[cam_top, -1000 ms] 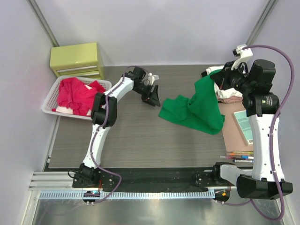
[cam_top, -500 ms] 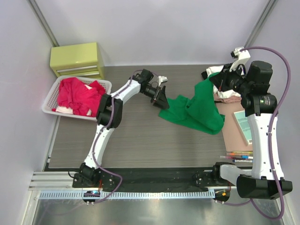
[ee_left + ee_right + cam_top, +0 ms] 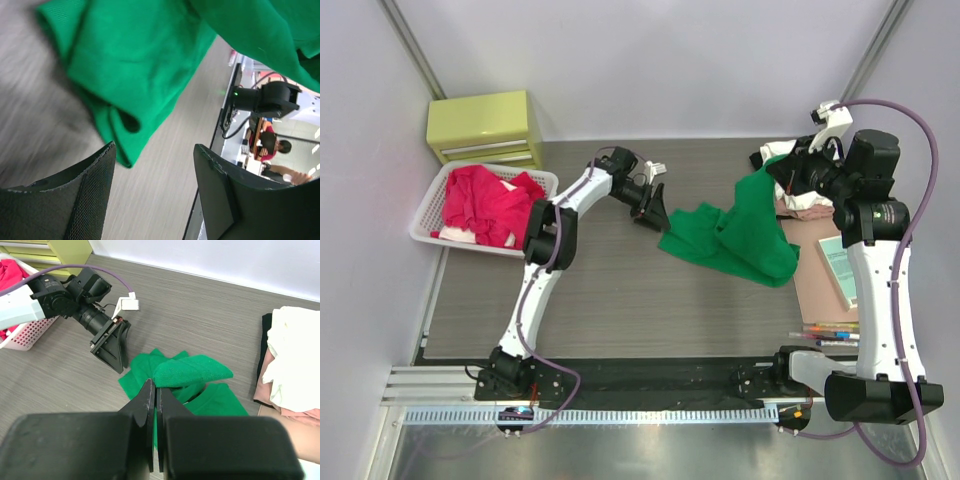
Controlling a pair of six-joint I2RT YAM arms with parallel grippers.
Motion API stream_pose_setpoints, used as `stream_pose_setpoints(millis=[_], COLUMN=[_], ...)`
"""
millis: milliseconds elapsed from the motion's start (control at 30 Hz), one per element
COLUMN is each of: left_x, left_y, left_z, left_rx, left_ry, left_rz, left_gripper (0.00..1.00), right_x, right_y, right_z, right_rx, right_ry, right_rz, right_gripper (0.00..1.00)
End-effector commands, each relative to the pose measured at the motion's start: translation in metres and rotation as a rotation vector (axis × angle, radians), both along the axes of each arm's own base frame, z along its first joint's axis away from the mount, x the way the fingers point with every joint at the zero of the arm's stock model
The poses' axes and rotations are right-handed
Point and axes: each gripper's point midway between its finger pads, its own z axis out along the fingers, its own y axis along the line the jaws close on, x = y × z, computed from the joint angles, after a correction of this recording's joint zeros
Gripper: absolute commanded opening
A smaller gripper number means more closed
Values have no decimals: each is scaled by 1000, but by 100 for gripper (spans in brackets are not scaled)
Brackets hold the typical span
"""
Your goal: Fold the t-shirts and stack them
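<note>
Centre right of the overhead view, the right gripper (image 3: pixel 154 386) is clamping the green t-shirt (image 3: pixel 730 240), half lifted off the table (image 3: pixel 600 300), while the left gripper (image 3: pixel 651 209) is hovering, jaws apart, beside its leftmost corner, which it likely must grasp to spread it.

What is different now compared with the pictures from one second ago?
The left tool, open, moved right toward the green t-shirt, then drew back slightly; it grips nothing. The right tool stays shut on the green t-shirt, holding part of it raised. The cloth barely shifted.
</note>
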Motion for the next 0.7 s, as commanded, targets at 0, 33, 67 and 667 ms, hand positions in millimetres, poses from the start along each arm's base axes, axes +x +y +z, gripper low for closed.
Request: stream_pose_setpoints(millis=[0, 33, 67, 667], left_x=[13, 18, 22, 18], left_y=[6, 7, 9, -27], left_z=[12, 10, 5, 15], left_rx=[51, 68, 98, -35], left_ry=[-101, -123, -137, -74], left_rz=[10, 20, 36, 15], left_gripper=[65, 64, 64, 62], right_x=[4, 3, 3, 6], right_y=[-1, -1, 0, -4], right_z=[10, 9, 6, -7], right_rx=[-9, -8, -8, -34], right_ry=[-56, -55, -50, -28], right_rz=[1, 2, 4, -6], right_gripper=[1, 1, 1, 1])
